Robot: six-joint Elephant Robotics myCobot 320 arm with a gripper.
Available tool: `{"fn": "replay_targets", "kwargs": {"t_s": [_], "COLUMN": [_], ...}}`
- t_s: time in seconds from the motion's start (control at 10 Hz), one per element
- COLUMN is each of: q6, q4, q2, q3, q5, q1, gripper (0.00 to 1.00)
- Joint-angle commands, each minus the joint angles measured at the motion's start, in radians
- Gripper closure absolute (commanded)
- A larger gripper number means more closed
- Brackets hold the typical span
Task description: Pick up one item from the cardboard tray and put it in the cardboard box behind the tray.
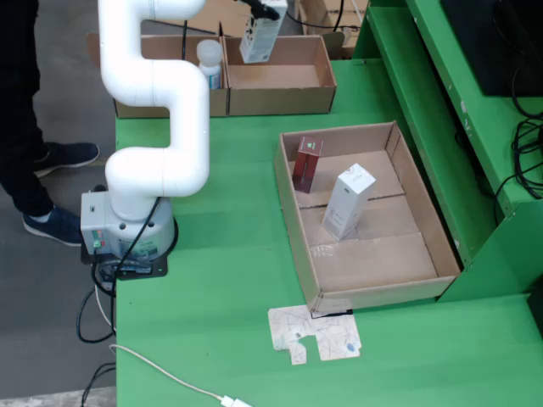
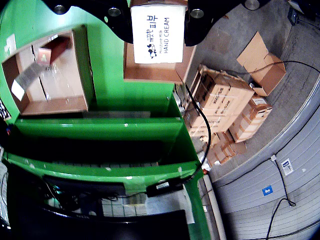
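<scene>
Cardboard box floor lies open — only a white bottle stands beside, past its wall.

Gripper apparently holds white carton

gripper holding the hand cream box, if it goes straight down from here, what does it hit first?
Most likely the floor of the open cardboard box behind the tray. The gripper holds the hand cream box over that compartment, which looks bare below. Depth is unclear, so the near wall could be closer than it seems.

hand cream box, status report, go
Gripper shut on hand cream box, fingers on both sides. Box held above cardboard box behind tray. Nothing in the way.
</scene>
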Motion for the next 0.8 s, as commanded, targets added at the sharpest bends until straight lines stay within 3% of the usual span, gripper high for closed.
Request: {"fn": "replay_targets", "kwargs": {"t_s": [0.0,0.7], "q6": [-0.013,0.047], "q4": [0.053,-0.053], "q2": [-0.013,-0.008], "q3": [0.026,0.026], "q5": [-0.008,0.039], "q1": [-0.001,-0.01], "gripper": [1.0,1.0]}}
